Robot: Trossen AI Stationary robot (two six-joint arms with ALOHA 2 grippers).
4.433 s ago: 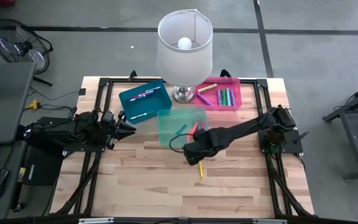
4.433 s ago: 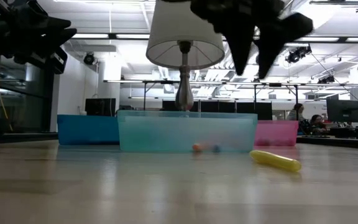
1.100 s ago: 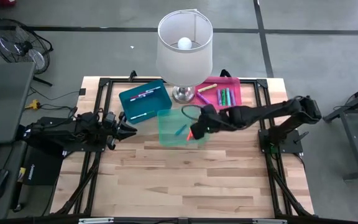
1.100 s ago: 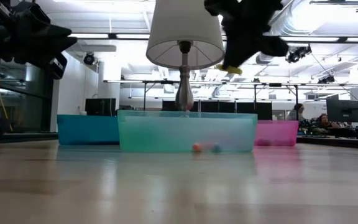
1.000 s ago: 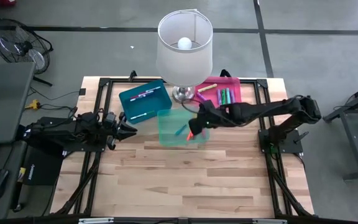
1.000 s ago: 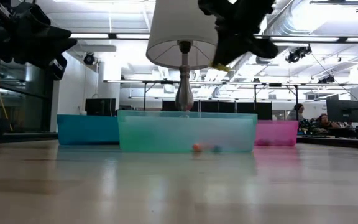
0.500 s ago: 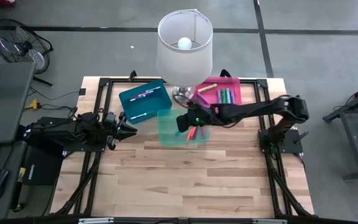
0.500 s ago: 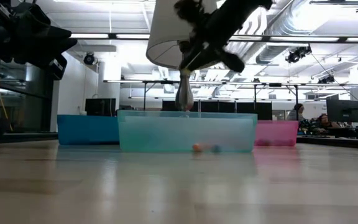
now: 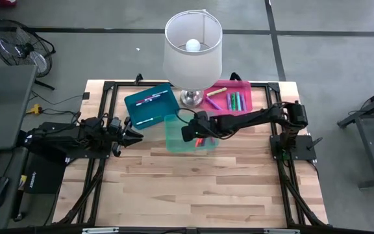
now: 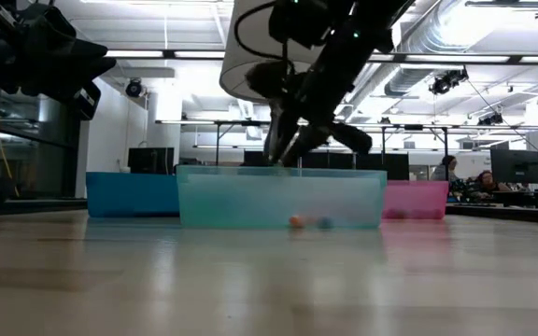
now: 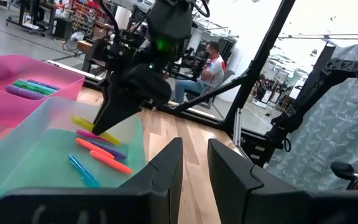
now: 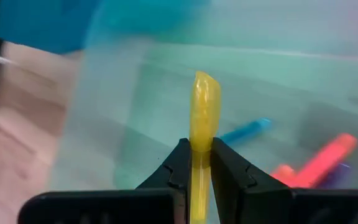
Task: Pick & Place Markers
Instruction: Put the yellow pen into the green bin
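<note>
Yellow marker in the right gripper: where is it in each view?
High: hidden under the right gripper, over the green bin.
Low: not discernible; the gripper dips to the bin's rim.
Left wrist: yellow marker at the gripper tip, above the bin.
Right wrist: centre, upright between the fingers.
Shared landmark: green bin.

overhead cam looking straight down on my table (image 9: pixel 174 188), low cam peering level across it, my wrist cams both catching the green bin (image 11: pixel 36 146)
</note>
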